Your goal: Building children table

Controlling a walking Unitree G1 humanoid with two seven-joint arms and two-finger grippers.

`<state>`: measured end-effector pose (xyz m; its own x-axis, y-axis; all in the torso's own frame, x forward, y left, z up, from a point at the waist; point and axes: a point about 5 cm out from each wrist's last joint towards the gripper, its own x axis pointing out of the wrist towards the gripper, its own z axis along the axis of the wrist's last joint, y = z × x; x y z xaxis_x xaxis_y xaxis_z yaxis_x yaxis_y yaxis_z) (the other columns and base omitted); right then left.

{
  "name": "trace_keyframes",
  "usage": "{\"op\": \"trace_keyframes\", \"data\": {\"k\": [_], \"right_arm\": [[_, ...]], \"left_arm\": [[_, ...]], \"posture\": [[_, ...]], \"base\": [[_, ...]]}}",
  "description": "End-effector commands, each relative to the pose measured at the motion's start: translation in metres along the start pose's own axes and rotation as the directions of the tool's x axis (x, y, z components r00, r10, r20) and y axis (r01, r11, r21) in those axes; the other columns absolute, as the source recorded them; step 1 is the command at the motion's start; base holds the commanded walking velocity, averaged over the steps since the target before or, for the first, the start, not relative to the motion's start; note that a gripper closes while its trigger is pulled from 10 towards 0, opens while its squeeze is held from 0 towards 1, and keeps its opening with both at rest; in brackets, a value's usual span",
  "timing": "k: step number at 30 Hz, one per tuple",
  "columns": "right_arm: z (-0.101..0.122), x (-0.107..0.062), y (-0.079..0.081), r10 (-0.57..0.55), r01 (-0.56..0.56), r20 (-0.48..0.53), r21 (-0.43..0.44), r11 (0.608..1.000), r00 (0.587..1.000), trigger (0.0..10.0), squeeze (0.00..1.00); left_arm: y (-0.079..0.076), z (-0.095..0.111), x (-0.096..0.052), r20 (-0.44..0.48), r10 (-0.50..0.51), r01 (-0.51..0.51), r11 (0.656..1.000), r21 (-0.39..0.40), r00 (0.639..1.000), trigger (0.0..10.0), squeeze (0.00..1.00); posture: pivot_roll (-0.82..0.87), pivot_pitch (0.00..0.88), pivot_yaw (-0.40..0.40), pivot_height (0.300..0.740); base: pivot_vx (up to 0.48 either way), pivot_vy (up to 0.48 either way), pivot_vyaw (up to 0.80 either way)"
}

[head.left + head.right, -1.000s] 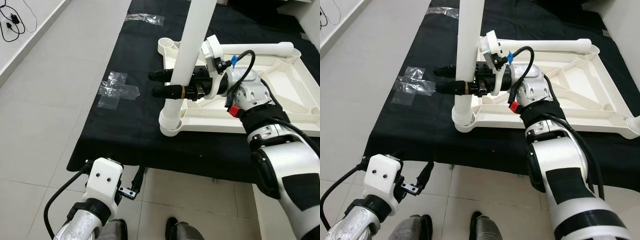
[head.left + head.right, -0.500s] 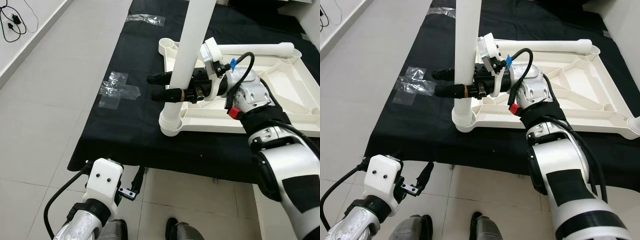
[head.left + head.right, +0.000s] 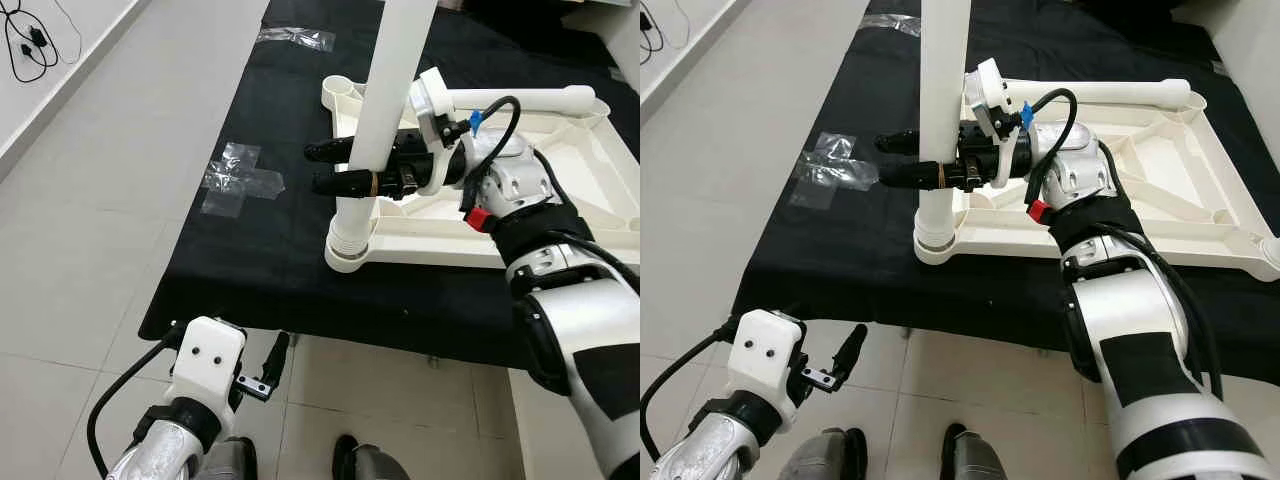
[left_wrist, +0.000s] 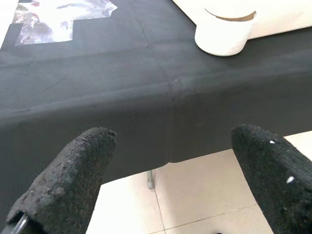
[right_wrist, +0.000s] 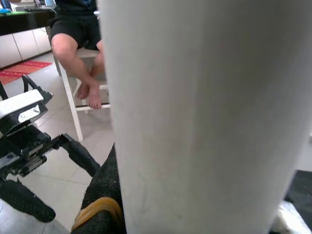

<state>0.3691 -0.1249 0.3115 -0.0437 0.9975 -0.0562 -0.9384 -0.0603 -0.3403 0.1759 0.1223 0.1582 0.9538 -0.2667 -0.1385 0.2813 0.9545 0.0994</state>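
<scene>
At 12 o'clock, on the black cloth (image 3: 280, 250), the right gripper (image 3: 335, 166) clamps the upright white leg (image 3: 378, 120) (seated in the tabletop (image 3: 520, 240) corner); left gripper (image 4: 170, 185) hangs open at 7.

You had silver arms with black bands; right gripper (image 3: 335, 166) had long black fingers, an orange band on one, white wrist camera block, blue clip, red tab. Left gripper (image 3: 270, 362) wore a white two-screw block, black cable.

From where I stand, no writing, label, brand, number or sign can be read on anything here.
</scene>
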Motion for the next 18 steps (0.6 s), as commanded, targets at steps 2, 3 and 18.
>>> {"op": "trace_keyframes", "data": {"k": [2,3,18], "right_arm": [[-0.003,-0.003,0.003,0.021,-0.021,-0.019,0.006,1.000,1.000,10.0,0.00],[-0.008,-0.002,0.006,0.034,-0.033,-0.032,0.021,0.999,0.999,10.0,0.00],[-0.037,0.008,0.018,0.022,-0.043,0.119,0.177,0.983,0.993,10.0,0.00]], "left_arm": [[0.000,-0.005,-0.003,-0.033,-0.009,0.009,1.000,-0.002,0.999,10.0,0.00],[0.000,-0.005,-0.003,-0.033,-0.010,0.010,1.000,-0.001,0.999,10.0,0.00],[-0.001,-0.005,-0.005,-0.039,-0.014,0.014,1.000,0.001,0.999,10.0,0.00]], "posture": [[0.19,0.266,-0.083,0.740],[0.19,0.264,-0.082,0.740],[0.20,0.259,-0.082,0.740]], "base": [[0.000,0.000,0.00],[0.000,0.000,0.00],[0.000,0.000,0.00]]}}
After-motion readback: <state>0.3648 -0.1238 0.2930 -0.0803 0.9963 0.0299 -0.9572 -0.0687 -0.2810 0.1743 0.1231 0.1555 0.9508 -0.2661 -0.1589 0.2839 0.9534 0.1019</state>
